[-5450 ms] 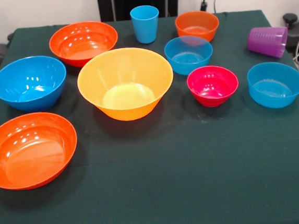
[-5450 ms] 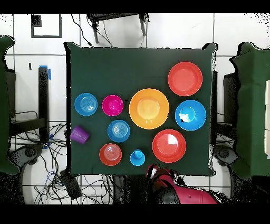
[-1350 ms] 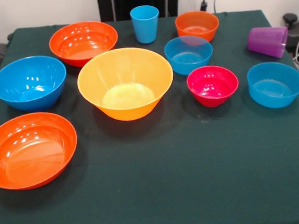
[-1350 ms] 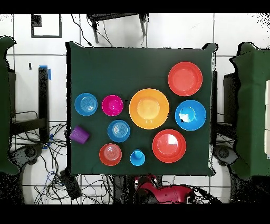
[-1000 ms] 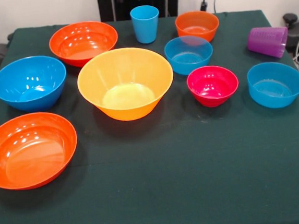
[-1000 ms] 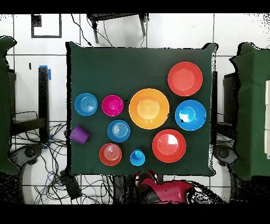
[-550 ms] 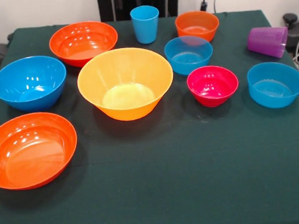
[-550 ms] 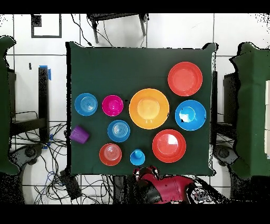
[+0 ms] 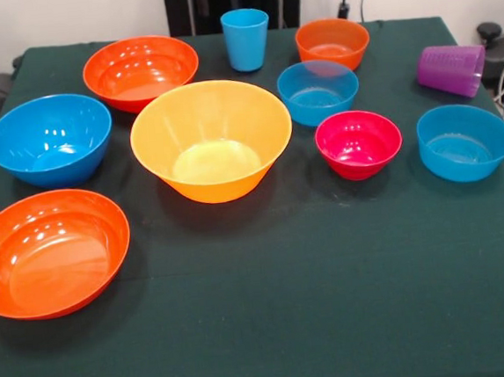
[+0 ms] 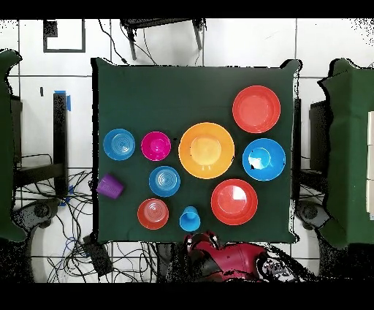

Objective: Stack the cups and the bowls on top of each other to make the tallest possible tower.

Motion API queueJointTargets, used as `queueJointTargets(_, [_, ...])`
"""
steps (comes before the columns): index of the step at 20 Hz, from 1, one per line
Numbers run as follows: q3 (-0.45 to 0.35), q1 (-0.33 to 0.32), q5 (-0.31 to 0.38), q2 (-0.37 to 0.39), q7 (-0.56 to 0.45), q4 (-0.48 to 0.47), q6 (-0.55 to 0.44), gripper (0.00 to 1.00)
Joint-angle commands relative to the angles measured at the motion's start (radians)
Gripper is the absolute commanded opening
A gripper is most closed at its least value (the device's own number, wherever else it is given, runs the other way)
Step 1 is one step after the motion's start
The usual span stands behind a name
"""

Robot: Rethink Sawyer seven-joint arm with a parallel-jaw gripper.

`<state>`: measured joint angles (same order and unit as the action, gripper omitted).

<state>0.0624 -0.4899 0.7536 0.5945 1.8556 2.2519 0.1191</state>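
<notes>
The light blue cup (image 9: 246, 39) stands upright at the table's far edge; it also shows in the overhead view (image 10: 190, 218). The purple cup (image 9: 452, 69) lies on its side at the right. The bowls stand apart and unstacked: large yellow-orange (image 9: 211, 137), large blue (image 9: 50, 138), two large red-orange (image 9: 140, 70) (image 9: 51, 250), two small blue (image 9: 318, 90) (image 9: 465, 141), pink (image 9: 358, 142) and small orange (image 9: 333, 42). No tower stands. My gripper (image 10: 199, 241) shows only in the overhead view, just off the table edge behind the light blue cup.
The red arm (image 10: 234, 259) lies along the table's edge on the robot's side. The dark green table (image 9: 289, 309) has bare cloth at its front. Cables (image 10: 73, 234) lie on the floor beside the table.
The arm's end has moved slightly along the table edge, close behind the light blue cup. The cup looks shifted by a hair; the bowls have not moved.
</notes>
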Motion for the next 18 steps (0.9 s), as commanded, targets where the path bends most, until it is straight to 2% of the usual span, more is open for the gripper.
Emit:
queueJointTargets(1, [-0.085,0.049,-0.052,-0.133,0.103,-0.196,-0.021,1.00])
queueJointTargets(11, [-0.090,0.050,-0.054,-0.152,0.099,-0.218,-0.022,1.00])
queueJointTargets(13, [-0.104,0.040,-0.057,-0.131,0.096,-0.209,-0.041,1.00])
queueJointTargets(15, [-0.150,0.006,-0.065,-0.092,0.098,-0.185,-0.058,1.00])
queueJointTargets(18, [-0.206,-0.013,-0.107,-0.020,0.106,-0.165,-0.097,1.00])
